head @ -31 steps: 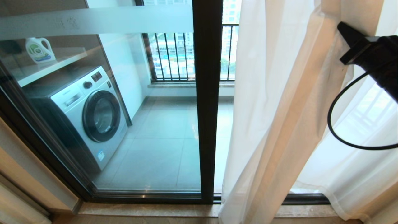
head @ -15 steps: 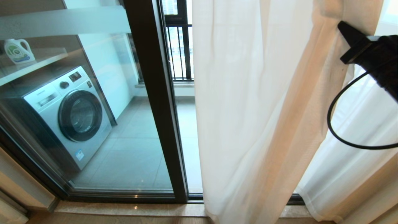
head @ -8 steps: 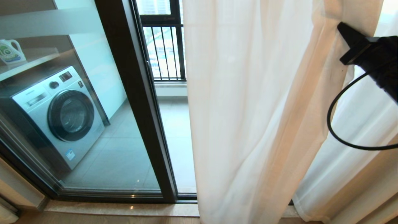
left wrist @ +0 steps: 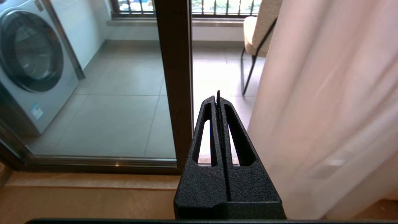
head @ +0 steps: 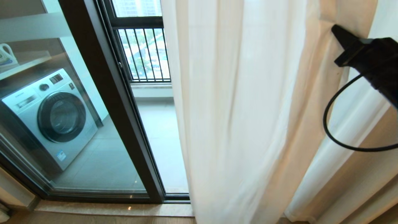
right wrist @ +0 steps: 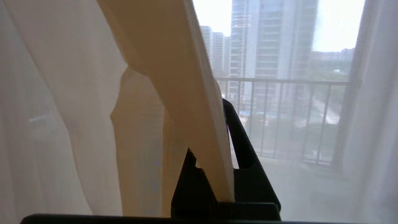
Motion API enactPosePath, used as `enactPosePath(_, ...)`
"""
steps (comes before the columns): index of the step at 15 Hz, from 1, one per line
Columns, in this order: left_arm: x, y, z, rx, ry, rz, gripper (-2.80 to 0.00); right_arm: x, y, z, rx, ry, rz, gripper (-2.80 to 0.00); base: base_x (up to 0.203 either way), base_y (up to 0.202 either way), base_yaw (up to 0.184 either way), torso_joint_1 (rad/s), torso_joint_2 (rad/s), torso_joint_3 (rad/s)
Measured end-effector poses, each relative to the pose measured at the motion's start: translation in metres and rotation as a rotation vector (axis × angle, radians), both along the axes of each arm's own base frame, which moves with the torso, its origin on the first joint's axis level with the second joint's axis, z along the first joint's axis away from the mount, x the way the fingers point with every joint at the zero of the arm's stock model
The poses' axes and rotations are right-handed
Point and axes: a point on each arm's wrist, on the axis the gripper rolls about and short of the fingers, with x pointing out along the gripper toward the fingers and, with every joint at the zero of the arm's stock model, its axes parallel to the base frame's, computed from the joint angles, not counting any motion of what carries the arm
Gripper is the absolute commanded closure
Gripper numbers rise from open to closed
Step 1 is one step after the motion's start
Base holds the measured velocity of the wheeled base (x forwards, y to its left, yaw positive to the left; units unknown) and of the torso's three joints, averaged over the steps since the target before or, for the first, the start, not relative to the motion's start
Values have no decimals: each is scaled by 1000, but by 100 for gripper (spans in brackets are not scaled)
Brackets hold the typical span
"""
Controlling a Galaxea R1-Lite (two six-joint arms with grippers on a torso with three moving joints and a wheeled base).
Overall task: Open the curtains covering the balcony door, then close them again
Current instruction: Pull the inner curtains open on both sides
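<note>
- Nearest, the left claw [left wrist: 218, 102] sits low before the door sill, its two fingers pressed flat together with nothing between them, pointing at the dark upright of the balcony door [left wrist: 174, 77].
- High on the right, the right claw [head: 337, 31] is clenched on a gathered fold of fabric; in the right wrist view a tan band of cloth [right wrist: 186, 102] runs down between its black fingers [right wrist: 239, 137]. Whether that pinch takes only the opaque tan drape or the sheer layer too, I cannot tell for sure.
- A black cable [head: 329, 130] loops below the right arm.
- The curtains [head: 236, 109], sheer and white, hang in soft vertical folds over the middle and right of the doorway, reaching down to the sill, with the tan drape [head: 367, 174] at their right edge.
- To the left the balcony door's glass stands uncovered, a frosted band [head: 34, 28] across its top.
- Beyond the glass, on the grey tiled balcony floor, a washing machine [head: 49, 115] stands at the left and a chair [left wrist: 258, 28] further right.
- Farthest, the black-barred railing [head: 144, 56] closes the balcony, with tall buildings [right wrist: 273, 40] behind it.
</note>
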Motion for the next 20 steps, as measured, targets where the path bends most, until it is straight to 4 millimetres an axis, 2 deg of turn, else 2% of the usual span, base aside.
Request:
enactPosePath(12, 0, 0, 0, 0, 1, -1, 0, 0, -1, 0, 1, -2, -4, 0, 0, -191, 0, 1, 2, 3)
enactPosePath(20, 0, 0, 0, 1, 0, -1, 0, -2, -1, 1, 8, -14, -1, 0, 0, -25, 1, 0, 0, 1)
